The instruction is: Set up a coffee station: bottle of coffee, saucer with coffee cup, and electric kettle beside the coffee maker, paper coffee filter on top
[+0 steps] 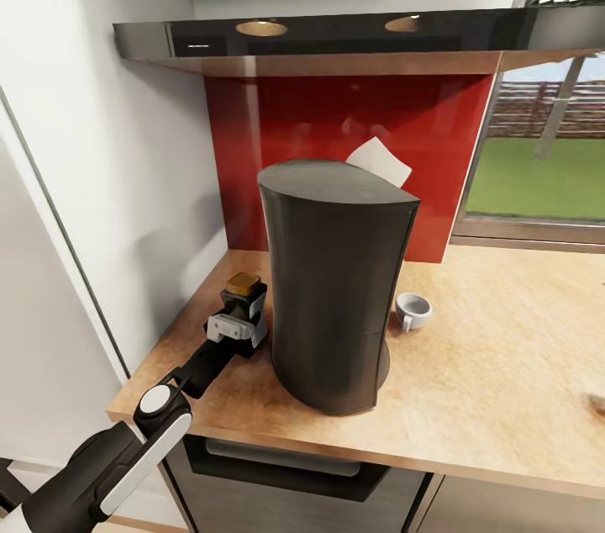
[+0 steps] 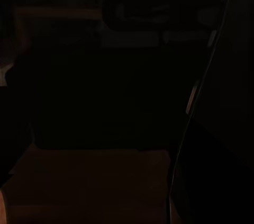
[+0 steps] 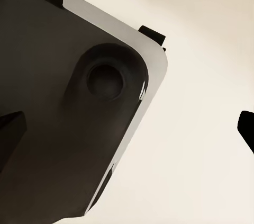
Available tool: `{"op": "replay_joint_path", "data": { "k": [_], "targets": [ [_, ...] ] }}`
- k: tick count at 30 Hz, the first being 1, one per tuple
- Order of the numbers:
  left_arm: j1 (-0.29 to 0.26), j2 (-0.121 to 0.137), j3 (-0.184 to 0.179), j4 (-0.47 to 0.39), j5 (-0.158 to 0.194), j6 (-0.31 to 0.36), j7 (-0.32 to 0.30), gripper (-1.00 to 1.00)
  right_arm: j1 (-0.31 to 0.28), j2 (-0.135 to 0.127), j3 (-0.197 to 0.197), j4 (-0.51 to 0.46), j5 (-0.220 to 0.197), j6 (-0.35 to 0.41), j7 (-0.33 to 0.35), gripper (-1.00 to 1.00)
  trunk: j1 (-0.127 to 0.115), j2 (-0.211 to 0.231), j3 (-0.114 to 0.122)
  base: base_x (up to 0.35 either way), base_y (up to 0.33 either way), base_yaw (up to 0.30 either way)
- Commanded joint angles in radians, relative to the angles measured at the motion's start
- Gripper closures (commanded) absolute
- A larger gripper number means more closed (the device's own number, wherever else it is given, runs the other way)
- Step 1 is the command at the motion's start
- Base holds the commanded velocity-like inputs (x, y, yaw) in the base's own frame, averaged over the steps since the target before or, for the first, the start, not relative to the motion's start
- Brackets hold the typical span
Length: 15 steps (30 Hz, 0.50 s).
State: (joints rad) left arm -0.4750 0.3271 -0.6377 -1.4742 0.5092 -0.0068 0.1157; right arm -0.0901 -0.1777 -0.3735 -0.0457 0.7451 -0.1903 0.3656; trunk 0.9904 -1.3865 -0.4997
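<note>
Because the left gripper (image 1: 242, 316) at lower left of the frame has its fingers closed on the amber-capped coffee bottle (image 1: 243, 284) just beside the tall dark cylindrical coffee maker (image 1: 334, 281) on the wooden tabletop (image 1: 504, 365), a sideways pull-out could tip the bottle or nudge the maker.

No legible text, label, brand or number anywhere — coffee maker (image 1: 336, 281) unmarked; cup (image 1: 412, 310) likewise.
</note>
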Motion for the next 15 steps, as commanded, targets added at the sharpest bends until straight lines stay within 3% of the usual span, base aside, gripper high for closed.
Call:
{"op": "replay_joint_path", "data": {
  "k": [1,2,3,15],
  "targets": [
    [-0.001,0.001,-0.010,0.029,0.012,-0.001,0.007,1.00,0.000,0.000,-0.008,0.000,0.008,-0.003,0.004,-1.00,0.000,0.000,-0.001,0.000,0.000,0.000],
    [-0.001,0.001,-0.010,0.029,0.012,-0.001,0.007,1.00,0.000,0.000,-0.008,0.000,0.008,-0.003,0.004,-1.00,0.000,0.000,-0.001,0.000,0.000,0.000],
    [-0.001,0.001,-0.010,0.029,0.012,-0.001,0.007,-1.00,0.000,0.000,-0.008,0.000,0.008,-0.002,0.004,-1.00,0.000,0.000,-0.001,0.000,0.000,0.000],
    [-0.001,0.001,-0.010,0.030,0.012,-0.001,0.007,-1.00,0.000,0.000,-0.008,0.000,0.008,-0.003,0.004,-1.00,0.000,0.000,-0.001,0.000,0.000,0.000]
  ]
}}
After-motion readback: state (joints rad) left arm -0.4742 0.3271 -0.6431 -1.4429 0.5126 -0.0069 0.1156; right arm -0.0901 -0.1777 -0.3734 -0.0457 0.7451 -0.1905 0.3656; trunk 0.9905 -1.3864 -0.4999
